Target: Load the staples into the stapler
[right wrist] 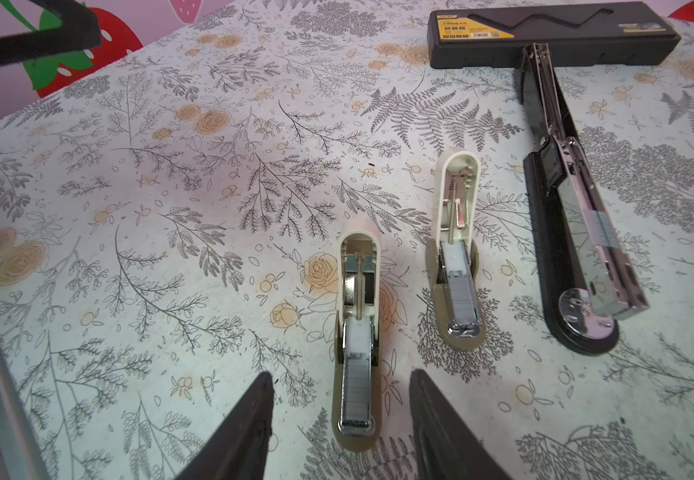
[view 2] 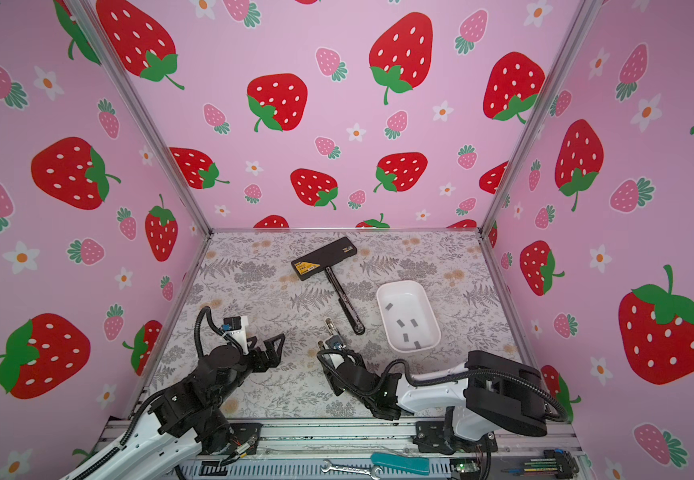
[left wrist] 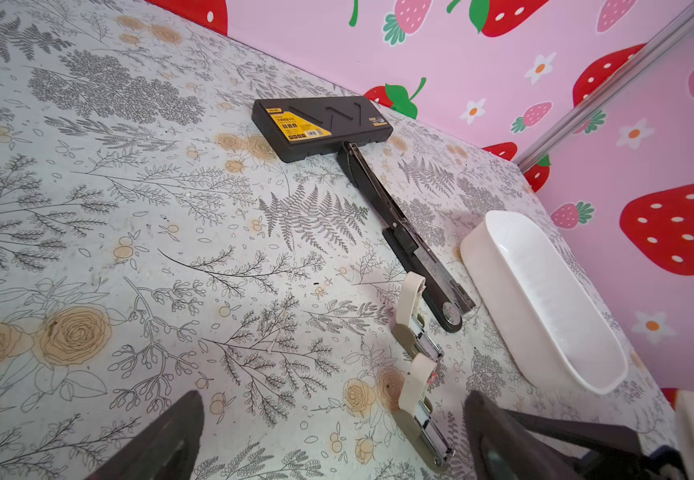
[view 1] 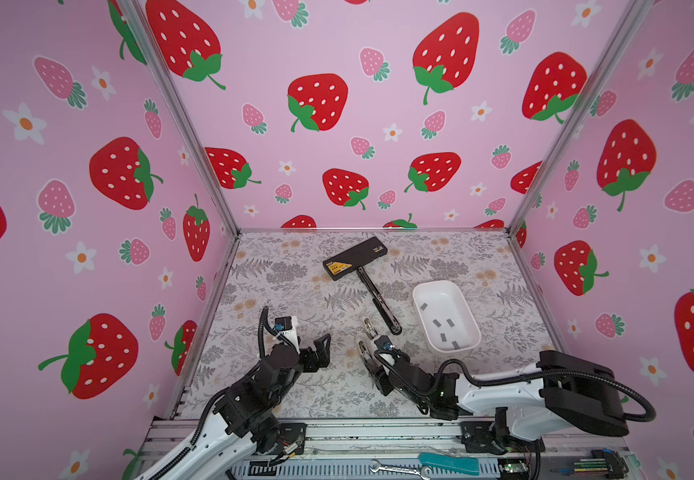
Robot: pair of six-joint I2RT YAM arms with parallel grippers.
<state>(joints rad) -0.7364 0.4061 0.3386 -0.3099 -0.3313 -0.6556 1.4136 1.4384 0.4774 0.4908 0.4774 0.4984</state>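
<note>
A: End effector status?
B: Left end effector (left wrist: 332,399) spread wide, nothing in it, over bare table (view 1: 295,291) on the left side. Right end effector (right wrist: 341,374) part open, empty. Its fingers (right wrist: 253,415) sit either side of the front end of the near small stapler (right wrist: 355,332). Table shows in the gap on both sides, so no contact.
A: Staples?
B: Loose staples (view 1: 437,323): five grey strips scattered flat in the white tray (view 1: 438,284), right of centre in both top views.
A: Staplers?
B: Three, all hinged open, lying on the table. Two small beige ones side by side, roughly parallel. The far small stapler (right wrist: 457,249) lies between the near one and the black long stapler (right wrist: 578,208). The black one runs from a black case (view 1: 357,255) with a yellow label near the back wall. Its head ends just beside the tray; can't tell if they touch.
A: Anything in the magazines?
B: Right wrist view shows a grey strip in each open channel: at the front of both small ones, and along the steel rail of the black one.
A: Top views agree on layout?
B: Yes. Small staplers sit right in front of the right arm, partly hidden by its wrist.
</note>
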